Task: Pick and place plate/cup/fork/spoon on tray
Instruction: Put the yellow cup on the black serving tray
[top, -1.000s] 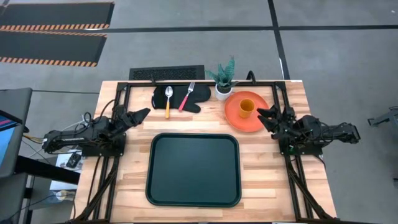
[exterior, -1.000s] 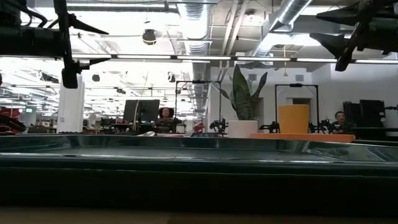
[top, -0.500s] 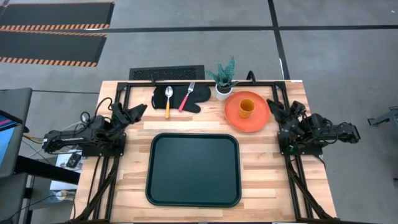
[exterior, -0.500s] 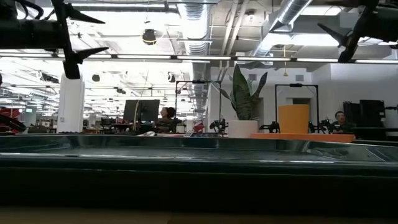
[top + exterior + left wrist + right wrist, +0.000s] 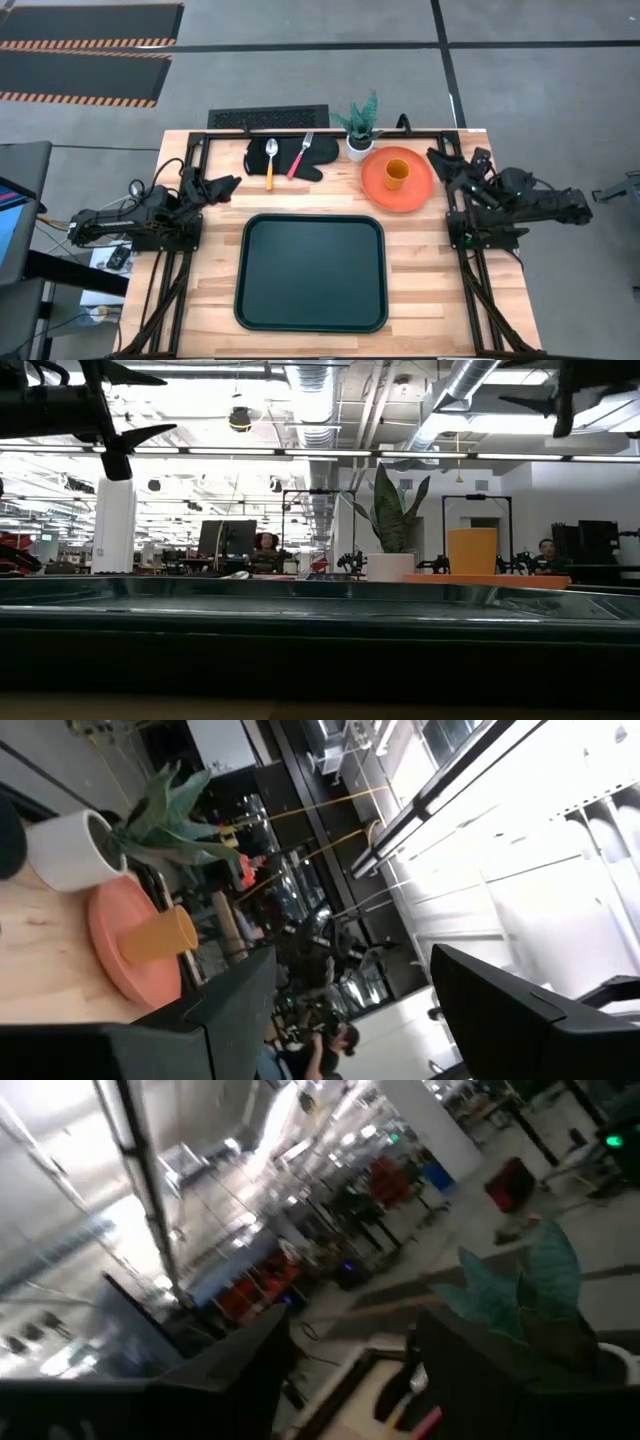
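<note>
The orange plate (image 5: 409, 191) lies on the table at the far right, with the orange-yellow cup (image 5: 397, 172) standing upright on it; both also show in the low view, the cup (image 5: 471, 550) on the plate (image 5: 520, 581). The spoon (image 5: 270, 160) and the fork (image 5: 299, 157) lie on a black oven mitt (image 5: 318, 152). The dark green tray (image 5: 311, 272) lies in the table's middle. My left gripper (image 5: 228, 184) is open and empty, in the air left of the mitt. My right gripper (image 5: 440, 160) is open and empty, in the air at the plate's right rim.
A white pot with a green plant (image 5: 359, 128) stands at the far edge between the mitt and the plate. Black frame rails (image 5: 196, 160) run along the table's left, right and far sides. Bare wood (image 5: 210, 280) lies on both sides of the tray.
My right gripper has risen and swung from over the plate's right part toward the table's far edge, staying open. My left gripper has risen a little and stays open. Nothing on the table has moved.
</note>
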Tool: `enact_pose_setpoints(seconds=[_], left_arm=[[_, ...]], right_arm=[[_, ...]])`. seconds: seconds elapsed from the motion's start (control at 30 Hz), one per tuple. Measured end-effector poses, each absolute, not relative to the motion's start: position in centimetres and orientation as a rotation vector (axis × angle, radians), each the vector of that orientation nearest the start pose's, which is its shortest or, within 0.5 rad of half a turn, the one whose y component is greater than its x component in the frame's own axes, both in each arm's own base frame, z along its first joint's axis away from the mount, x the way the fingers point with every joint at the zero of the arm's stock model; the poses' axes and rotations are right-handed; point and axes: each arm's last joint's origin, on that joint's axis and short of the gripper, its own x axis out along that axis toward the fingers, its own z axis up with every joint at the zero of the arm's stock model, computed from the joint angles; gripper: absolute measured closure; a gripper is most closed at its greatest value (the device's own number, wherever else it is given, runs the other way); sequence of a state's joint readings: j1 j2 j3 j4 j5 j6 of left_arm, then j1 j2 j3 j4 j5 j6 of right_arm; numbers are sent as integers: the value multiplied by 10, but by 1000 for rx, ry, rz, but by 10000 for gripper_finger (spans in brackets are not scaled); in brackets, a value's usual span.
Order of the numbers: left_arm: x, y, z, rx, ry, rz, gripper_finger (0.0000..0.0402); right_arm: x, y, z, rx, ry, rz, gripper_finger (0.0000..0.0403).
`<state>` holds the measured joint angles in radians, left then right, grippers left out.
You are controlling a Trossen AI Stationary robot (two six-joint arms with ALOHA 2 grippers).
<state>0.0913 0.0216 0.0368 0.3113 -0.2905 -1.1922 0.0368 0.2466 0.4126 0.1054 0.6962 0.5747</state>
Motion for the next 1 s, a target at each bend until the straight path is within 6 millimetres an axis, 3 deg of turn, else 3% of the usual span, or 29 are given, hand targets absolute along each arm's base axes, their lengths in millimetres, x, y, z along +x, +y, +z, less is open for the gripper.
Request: enact_pose_setpoints(seconds=[0.33, 0.5, 0.6, 0.73, 0.9, 1.0], left_arm=[[88, 15, 210, -1218, -550, 63, 145], [82, 14, 236, -1173, -567, 26, 145], [82, 14, 261, -1107, -516, 62, 145], [93, 15, 300, -1014, -401, 159, 145], [130, 22, 337, -909, -191, 315, 145], [159, 30, 354, -851, -68, 320, 145]], right_arm=[[105, -20, 348, 534, -206, -784, 159], [112, -26, 366, 558, -126, -876, 159], [115, -31, 365, 595, -16, -946, 159], [117, -39, 350, 706, 151, -1058, 159], [128, -51, 326, 832, 331, -1198, 159], [137, -59, 317, 861, 430, -1223, 159]])
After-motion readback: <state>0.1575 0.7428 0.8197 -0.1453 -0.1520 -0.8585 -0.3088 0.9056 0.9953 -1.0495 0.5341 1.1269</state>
